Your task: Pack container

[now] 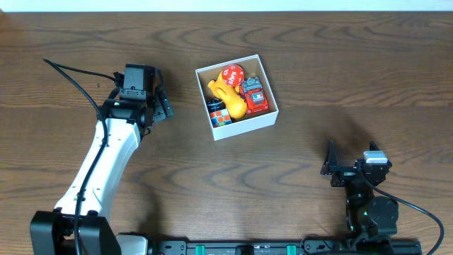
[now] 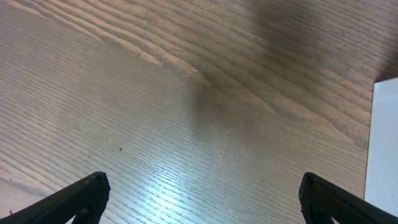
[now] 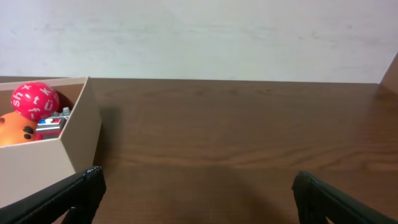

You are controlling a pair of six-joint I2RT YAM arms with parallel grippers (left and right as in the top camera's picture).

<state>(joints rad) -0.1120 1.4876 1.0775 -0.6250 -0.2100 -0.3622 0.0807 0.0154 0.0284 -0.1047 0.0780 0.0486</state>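
Note:
The container point(image 1: 267, 86), a square white box, sits at the table's middle back. Inside it are a red ball point(image 1: 231, 74), a yellow duck-like toy point(image 1: 228, 96), a red toy vehicle point(image 1: 255, 95) and a colourful cube point(image 1: 218, 112). My left gripper point(image 1: 162, 103) is open and empty, just left of the box; its wrist view shows bare wood between the fingers point(image 2: 202, 196) and the box's white wall point(image 2: 382, 143) at the right edge. My right gripper point(image 1: 329, 164) is open and empty near the front right; its wrist view point(image 3: 196, 193) shows the box point(image 3: 78, 134) and the ball point(image 3: 35, 101) at left.
The dark wood table point(image 1: 340, 64) runs around the box on all sides. A pale wall point(image 3: 205, 37) rises behind the table's far edge in the right wrist view. A black cable point(image 1: 74, 71) trails from the left arm.

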